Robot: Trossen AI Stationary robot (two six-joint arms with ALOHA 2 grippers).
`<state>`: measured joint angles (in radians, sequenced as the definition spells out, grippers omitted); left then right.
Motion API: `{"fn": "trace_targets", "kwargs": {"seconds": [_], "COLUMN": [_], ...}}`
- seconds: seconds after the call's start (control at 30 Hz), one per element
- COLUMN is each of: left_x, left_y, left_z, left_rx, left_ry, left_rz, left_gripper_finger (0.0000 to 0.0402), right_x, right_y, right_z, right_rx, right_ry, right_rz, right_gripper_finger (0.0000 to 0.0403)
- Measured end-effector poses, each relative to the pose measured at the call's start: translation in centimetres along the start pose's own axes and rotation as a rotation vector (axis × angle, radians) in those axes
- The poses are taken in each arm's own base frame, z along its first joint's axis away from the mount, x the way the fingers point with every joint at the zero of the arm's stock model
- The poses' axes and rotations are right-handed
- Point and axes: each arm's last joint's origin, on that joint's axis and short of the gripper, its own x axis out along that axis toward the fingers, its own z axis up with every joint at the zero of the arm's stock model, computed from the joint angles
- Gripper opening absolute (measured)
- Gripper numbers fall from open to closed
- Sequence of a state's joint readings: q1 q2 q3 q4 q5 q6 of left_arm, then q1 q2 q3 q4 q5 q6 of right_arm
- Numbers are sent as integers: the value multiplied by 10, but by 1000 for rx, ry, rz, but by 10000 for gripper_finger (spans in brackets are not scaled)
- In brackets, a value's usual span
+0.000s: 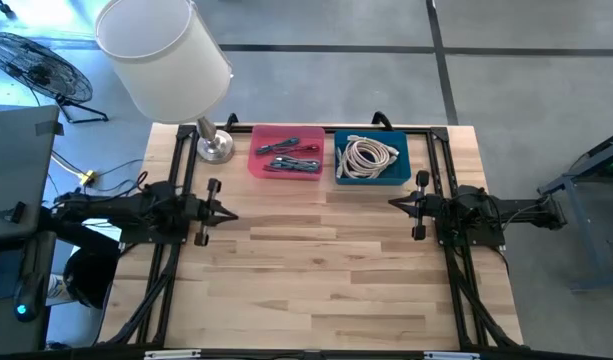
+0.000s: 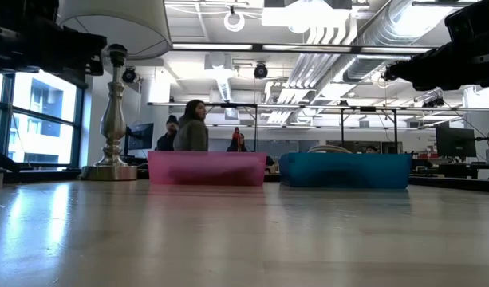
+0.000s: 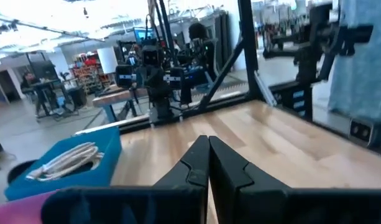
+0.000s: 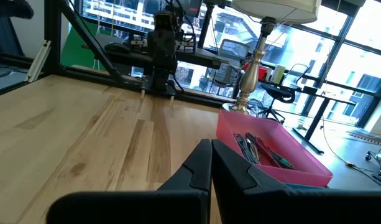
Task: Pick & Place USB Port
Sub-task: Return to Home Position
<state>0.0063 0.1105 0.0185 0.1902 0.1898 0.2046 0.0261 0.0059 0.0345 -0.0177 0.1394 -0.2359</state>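
Pale wood planks make up the bench in the high view. At its far edge the red bin and the blue bin stand side by side, beside a lamp. Thin dark cables lie in the red bin, and a pale coil fills the blue one. The rest of the bench carries no cable, so the sorting looks done. The left hand and right hand hang at opposite sides of the bench, pointing at each other, well apart from both bins.

In the low view the two bins sit on the bench with a small gap between them. Their walls hide the contents, apart from a hint of coil above the blue rim. A person stands in the room behind.

In the left wrist view the fingers are pressed together, clenched on nothing, with the blue bin and its coil off to one side.

In the right wrist view the fingers are likewise clenched and empty, and the red bin with its tangle of cables is near.

I judge the cables light and limp, with slick sheaths. The stiff moulded plug would be the surest place to grip one, or else a bunched middle. The coil looks springy and might unwind if lifted by a single loop.
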Motion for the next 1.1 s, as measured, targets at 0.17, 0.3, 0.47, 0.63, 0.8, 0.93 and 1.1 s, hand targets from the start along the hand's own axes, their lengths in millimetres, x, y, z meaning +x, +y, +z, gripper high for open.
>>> {"fn": "trace_targets", "kwargs": {"seconds": [0.17,0.3,0.47,0.63,0.8,0.93,1.1], "left_x": [-6,-7,-7,-7,-7,-7,-7], "left_y": [-1,-1,-1,-1,-1,-1,-1], "left_z": [3,3,3,3,3,3,3], "left_rx": [-111,-253,-385,-388,-387,-387,-387], "left_ry": [-36,-44,-37,-37,-37,-37,-37], "left_rz": [5,-1,-3,-1,-1,-1,0], "left_gripper_finger": [1,1,1,1,1,1,1], "right_x": [0,0,0,0,0,0,0], "right_y": [0,0,0,0,0,0,0], "right_z": [0,0,0,0,0,0,0], "right_rx": [0,0,0,0,0,0,0], "right_ry": [0,0,0,0,0,0,-1], "right_rz": [0,0,0,0,0,0,0], "right_gripper_finger": [0,0,0,0,0,0,0]}}
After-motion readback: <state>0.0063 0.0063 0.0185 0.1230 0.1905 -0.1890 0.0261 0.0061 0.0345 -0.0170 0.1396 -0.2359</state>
